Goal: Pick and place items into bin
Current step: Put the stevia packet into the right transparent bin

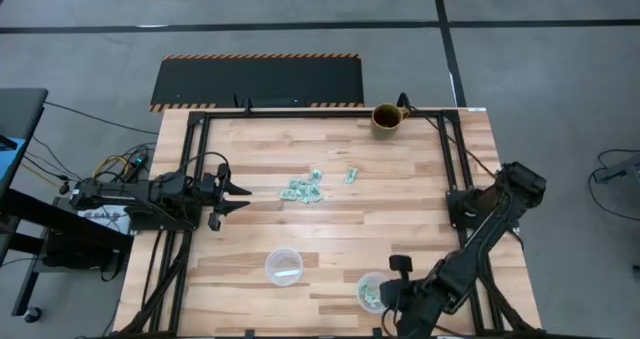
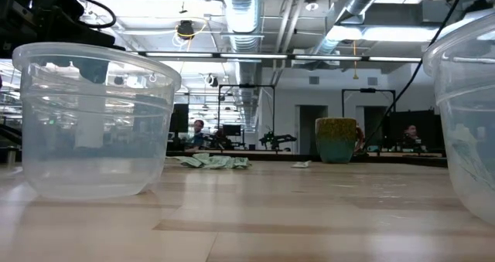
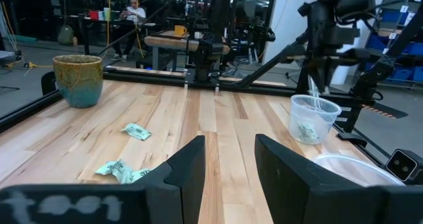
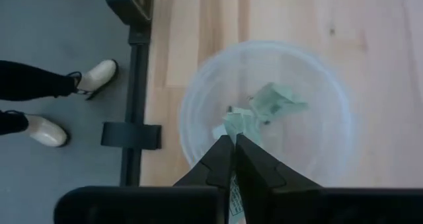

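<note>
Progress looks early: most of the mint-green items lie in a loose cluster on the wooden table, just ahead of the left gripper and well apart from the right one, with a stray piece a little beyond the cluster. A few pieces already sit in the clear cup at the table's near edge, directly under the right gripper, while the second clear cup nearer the left arm holds nothing that can be made out. The right arm reaches in from its side, wrist turned down over the filled cup, fingers almost closed on a pale piece at their tips, apparently about to let it drop. The left arm waits raised at its table edge, pointing toward the cluster, jaws parted and holding nothing. A brown mug stands at the far edge.
</note>
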Action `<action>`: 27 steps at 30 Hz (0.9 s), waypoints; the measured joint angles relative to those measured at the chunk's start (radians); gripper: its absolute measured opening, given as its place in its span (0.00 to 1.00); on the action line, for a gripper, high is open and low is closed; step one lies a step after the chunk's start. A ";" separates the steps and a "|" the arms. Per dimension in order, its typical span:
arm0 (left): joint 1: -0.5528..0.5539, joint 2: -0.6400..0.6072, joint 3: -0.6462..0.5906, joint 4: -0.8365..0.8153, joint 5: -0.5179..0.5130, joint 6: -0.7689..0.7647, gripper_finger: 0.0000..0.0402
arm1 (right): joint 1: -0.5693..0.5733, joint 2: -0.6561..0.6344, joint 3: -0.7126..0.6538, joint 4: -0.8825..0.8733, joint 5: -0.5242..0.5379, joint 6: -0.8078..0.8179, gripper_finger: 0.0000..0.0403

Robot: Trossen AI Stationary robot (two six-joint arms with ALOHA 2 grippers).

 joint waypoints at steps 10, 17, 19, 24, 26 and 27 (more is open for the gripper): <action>0.000 0.000 0.000 0.000 0.000 0.000 0.30 | -0.030 0.033 0.004 0.029 -0.020 0.042 0.10; 0.000 0.000 0.000 0.000 0.000 0.000 0.30 | -0.049 0.033 0.005 0.033 -0.020 0.050 0.15; 0.000 0.000 0.000 0.000 0.000 0.000 0.30 | -0.055 0.033 0.005 0.037 -0.021 0.051 0.16; 0.000 0.000 0.000 0.000 0.000 0.000 0.30 | -0.076 -0.003 0.006 0.104 -0.012 0.074 0.16; 0.000 0.000 0.000 0.000 0.000 0.000 0.30 | -0.085 -0.026 0.006 0.112 -0.012 0.076 0.16; 0.000 0.000 0.000 0.000 0.000 0.000 0.30 | -0.089 -0.040 0.006 0.113 -0.012 0.076 0.16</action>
